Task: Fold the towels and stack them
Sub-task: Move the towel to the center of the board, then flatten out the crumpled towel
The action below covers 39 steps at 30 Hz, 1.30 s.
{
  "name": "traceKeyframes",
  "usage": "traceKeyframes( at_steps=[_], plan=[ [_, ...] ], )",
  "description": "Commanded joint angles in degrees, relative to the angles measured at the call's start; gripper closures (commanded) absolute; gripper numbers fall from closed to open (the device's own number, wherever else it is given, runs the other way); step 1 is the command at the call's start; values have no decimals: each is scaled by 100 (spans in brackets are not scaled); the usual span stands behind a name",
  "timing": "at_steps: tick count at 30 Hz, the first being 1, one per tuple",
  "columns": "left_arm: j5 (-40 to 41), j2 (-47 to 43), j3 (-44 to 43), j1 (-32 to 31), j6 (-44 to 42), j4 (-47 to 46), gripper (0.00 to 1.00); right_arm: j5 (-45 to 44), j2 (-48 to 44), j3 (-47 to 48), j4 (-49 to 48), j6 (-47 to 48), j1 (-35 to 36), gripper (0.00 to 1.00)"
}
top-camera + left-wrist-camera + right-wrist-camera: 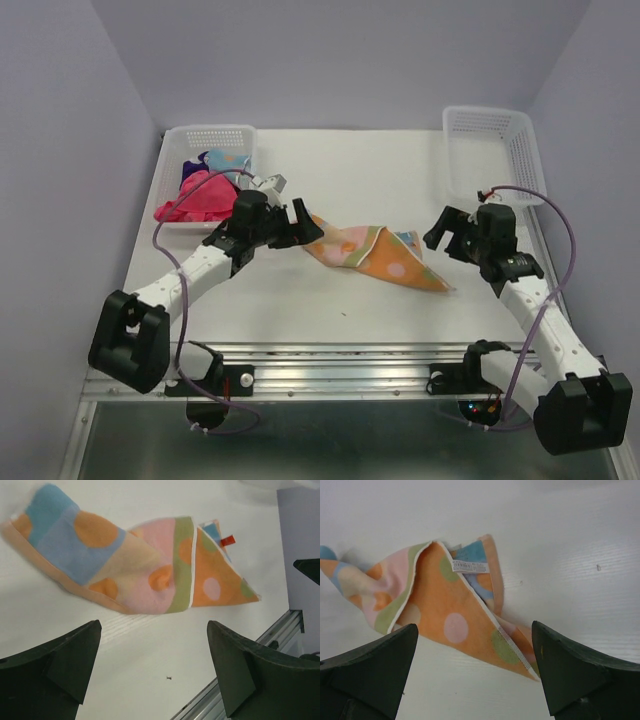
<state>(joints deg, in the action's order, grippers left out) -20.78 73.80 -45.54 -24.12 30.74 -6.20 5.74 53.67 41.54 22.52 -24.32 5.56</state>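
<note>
A crumpled towel [375,255] in orange, light blue and pink with round blotches lies in the middle of the table. It also shows in the left wrist view [125,565] and the right wrist view [435,605]. My left gripper [300,222] is open and empty at the towel's left end [155,665]. My right gripper [445,232] is open and empty just right of the towel's right corner [475,670]. A magenta-pink towel [195,195] spills over the front of the left basket. A dark purple towel [190,170] lies behind it.
A white mesh basket [215,132] stands at the back left, with a light blue and orange cloth piece [226,158] inside. A second white mesh basket [490,120] stands at the back right. A metal rail [340,370] runs along the table's near edge.
</note>
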Motion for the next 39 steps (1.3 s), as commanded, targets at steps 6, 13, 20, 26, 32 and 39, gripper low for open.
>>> traceKeyframes(
  at_steps=[6, 13, 20, 26, 32, 39],
  plan=[
    [793, 1004, -375, -1700, 231, 118, 1, -1302, -242, -550, 427, -1109, 208, 0],
    [2524, 2137, -1782, -2334, 222, 1524, 1, -1443, -586, -1007, 982, -1689, 200, 0],
    [3097, 2762, -2450, -2729, -94, 2043, 1, -1163, -516, -1253, 622, -2200, 208, 0],
    [2939, 2947, -2486, -2958, -235, 2070, 1, -1110, -243, -1420, 332, -2253, 200, 0],
    [3377, 3149, -2582, -2967, -34, 2298, 6, -873, -41, -1613, 42, -2271, 208, 0],
    [3906, 3448, -2803, -2967, 81, 2641, 47, -943, -32, -1728, 103, -2332, 208, 0]
  ],
)
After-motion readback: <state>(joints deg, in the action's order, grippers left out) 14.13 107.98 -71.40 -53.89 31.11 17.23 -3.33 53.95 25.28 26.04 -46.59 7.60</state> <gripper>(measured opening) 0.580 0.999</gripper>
